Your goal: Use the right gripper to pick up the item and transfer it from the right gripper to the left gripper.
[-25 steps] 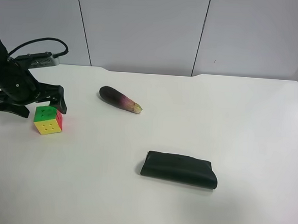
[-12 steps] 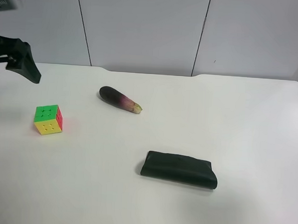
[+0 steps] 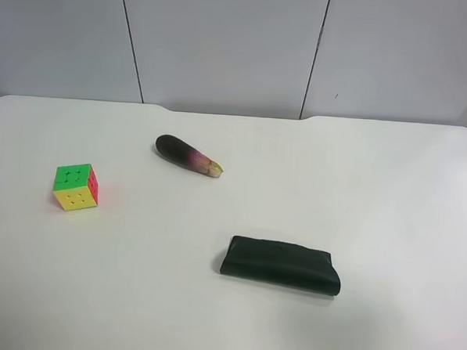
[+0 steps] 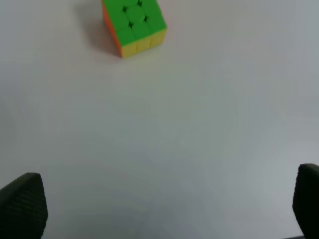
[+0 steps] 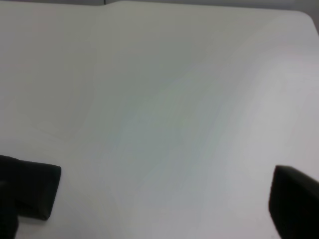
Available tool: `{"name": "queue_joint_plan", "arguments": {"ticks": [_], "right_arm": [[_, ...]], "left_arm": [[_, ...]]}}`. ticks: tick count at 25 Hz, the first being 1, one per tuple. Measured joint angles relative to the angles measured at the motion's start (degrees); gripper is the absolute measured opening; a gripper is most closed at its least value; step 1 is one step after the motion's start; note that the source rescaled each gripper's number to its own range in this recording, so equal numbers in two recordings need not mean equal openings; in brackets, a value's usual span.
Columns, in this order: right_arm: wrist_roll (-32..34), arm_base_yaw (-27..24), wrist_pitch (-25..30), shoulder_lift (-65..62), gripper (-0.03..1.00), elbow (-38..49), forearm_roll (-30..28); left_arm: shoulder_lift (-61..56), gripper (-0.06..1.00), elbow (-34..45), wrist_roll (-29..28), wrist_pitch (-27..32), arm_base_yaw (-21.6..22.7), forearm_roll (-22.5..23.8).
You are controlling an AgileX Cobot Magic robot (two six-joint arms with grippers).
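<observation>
The item, a small puzzle cube [image 3: 76,187] with a green top, a yellow front and a red side, rests on the white table [image 3: 295,194] at the exterior high view's left. No arm shows in that view. In the left wrist view the cube [image 4: 133,26] lies well ahead of my left gripper [image 4: 164,204], whose black fingertips [image 4: 22,206] stand far apart with nothing between them. My right gripper [image 5: 162,199] is open too, hanging over bare table with only its dark fingertips [image 5: 30,191] showing. The cube is out of the right wrist view.
A dark purple eggplant [image 3: 187,155] lies on the table behind and right of the cube. A flat black pouch [image 3: 280,264] sits nearer the front, right of the middle. A grey panelled wall [image 3: 225,41] runs behind the table's far edge.
The black arm at the exterior high view's left rose from beside the cube and left that view. The cube, eggplant and pouch have not moved.
</observation>
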Motion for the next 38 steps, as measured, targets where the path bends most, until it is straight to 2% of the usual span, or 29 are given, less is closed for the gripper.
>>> {"name": "queue_joint_plan", "arguments": {"ticks": [11, 22, 26, 32, 38], "right_arm": [[0.0, 0.0, 0.0, 0.0, 1.0, 0.0, 0.0], [0.0, 0.0, 0.0, 0.0, 1.0, 0.0, 0.0], [0.0, 0.0, 0.0, 0.0, 1.0, 0.0, 0.0], [0.0, 0.0, 0.0, 0.0, 1.0, 0.0, 0.0], [0.0, 0.0, 0.0, 0.0, 1.0, 0.0, 0.0]], "left_arm": [[-26.07, 1.0, 15.83, 2.54, 1.66, 0.0, 0.5], [-43.68, 1.0, 17.1, 2.59, 2.36, 0.0, 0.67], [-44.99, 1.0, 17.12, 2.59, 2.64, 0.0, 0.81], [-45.1, 1.0, 19.42, 2.59, -2.52, 0.0, 2.43], [-45.1, 1.0, 19.5, 2.53, -3.29, 0.0, 2.6]]}}
